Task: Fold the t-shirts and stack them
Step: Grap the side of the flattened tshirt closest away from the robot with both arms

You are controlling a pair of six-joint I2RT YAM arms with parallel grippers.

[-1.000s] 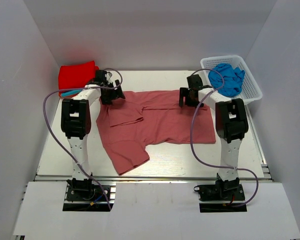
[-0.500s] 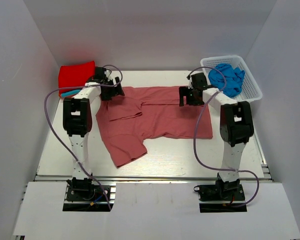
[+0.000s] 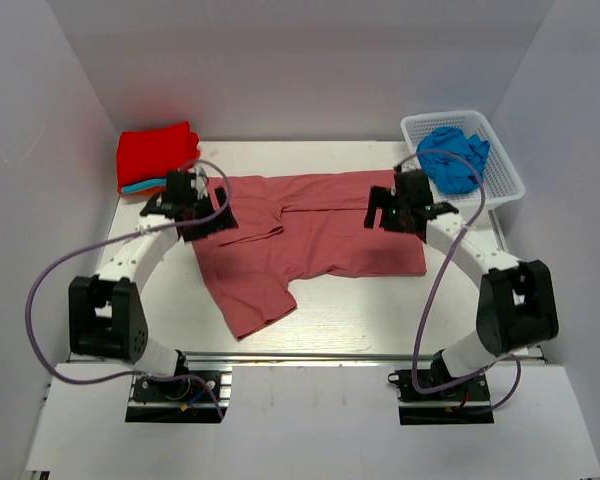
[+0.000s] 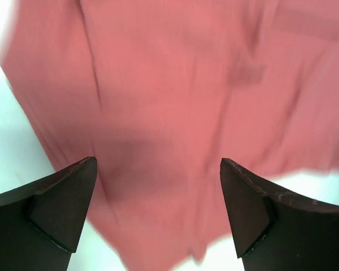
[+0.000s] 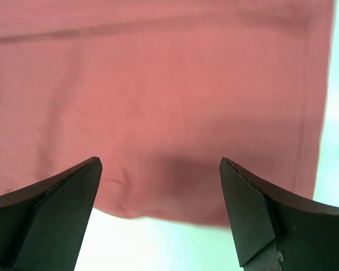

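While the rose shirt [image 3: 320,240] lies spread on the bench [image 3: 330,312] at mid-frame, its long axis runs left to right, with the hem at the right and one sleeve splaying toward the lower left. Both the left claw [image 4: 158,169] and right claw [image 5: 158,169] gape wide over the cloth, gripping nothing. A folded red shirt [image 3: 155,150] sits upper left; a blue shirt [image 3: 455,155] fills the basket [image 3: 507,163] upper right.

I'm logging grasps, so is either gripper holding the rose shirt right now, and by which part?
Nothing is held. The left gripper and right gripper are both open above the shirt, with nothing between their fingers.
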